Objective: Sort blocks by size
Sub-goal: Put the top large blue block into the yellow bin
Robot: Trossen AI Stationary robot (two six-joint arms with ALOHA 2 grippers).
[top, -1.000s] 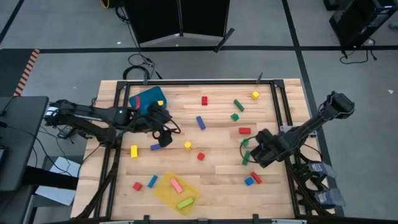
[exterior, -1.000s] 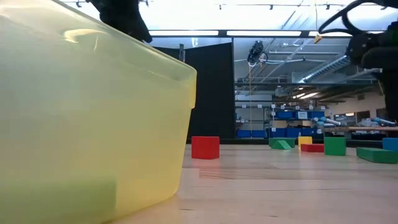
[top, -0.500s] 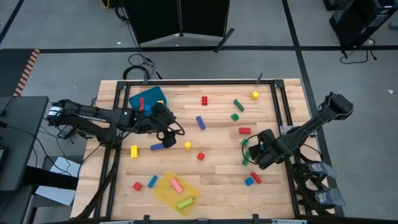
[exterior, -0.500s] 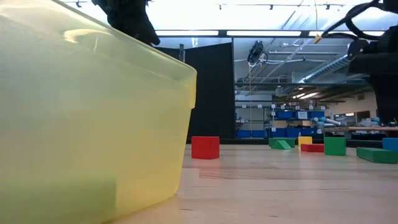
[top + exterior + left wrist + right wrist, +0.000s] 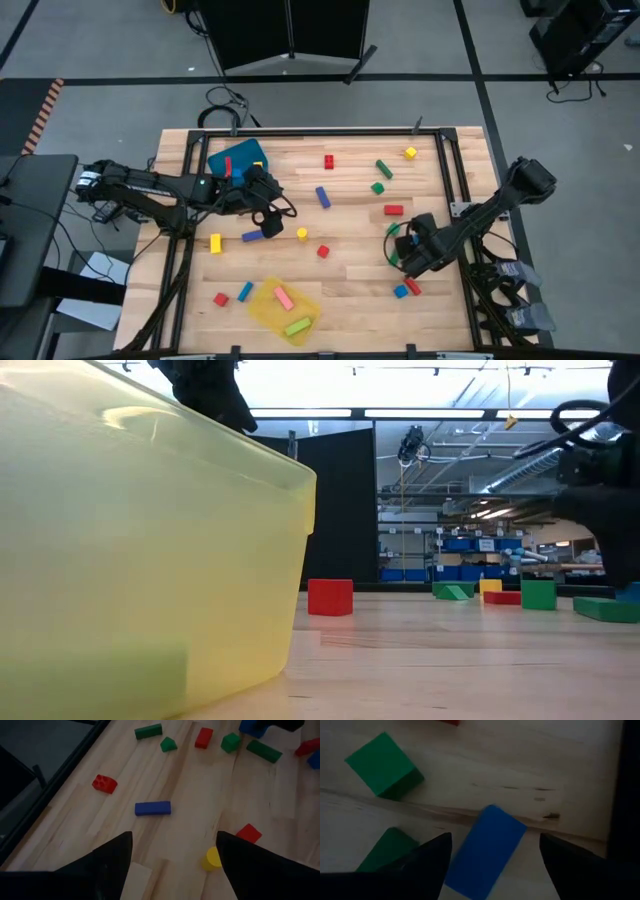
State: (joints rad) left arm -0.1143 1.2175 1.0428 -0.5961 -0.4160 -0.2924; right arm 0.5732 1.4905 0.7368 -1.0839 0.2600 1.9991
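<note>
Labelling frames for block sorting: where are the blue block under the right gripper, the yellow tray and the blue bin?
blue block point(image 5: 485, 852): right wrist view, top face.
yellow tray point(image 5: 262, 309): high view, bare floor.
blue bin point(image 5: 245, 154): high view, bare floor.

Blocks point(image 5: 323, 196) on table point(image 5: 350, 290), left tool point(image 5: 268, 216), right tool point(image 5: 408, 252)

yellow tray point(image 5: 150, 560) fills the low view, hiding the table's left.

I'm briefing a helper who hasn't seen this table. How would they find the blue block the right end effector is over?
Start at the right arm's open end effector, low over the table's right side. Between its fingers lies the blue block, flat on the wood. Its neighbours there are green blocks; it alone is blue.
</note>
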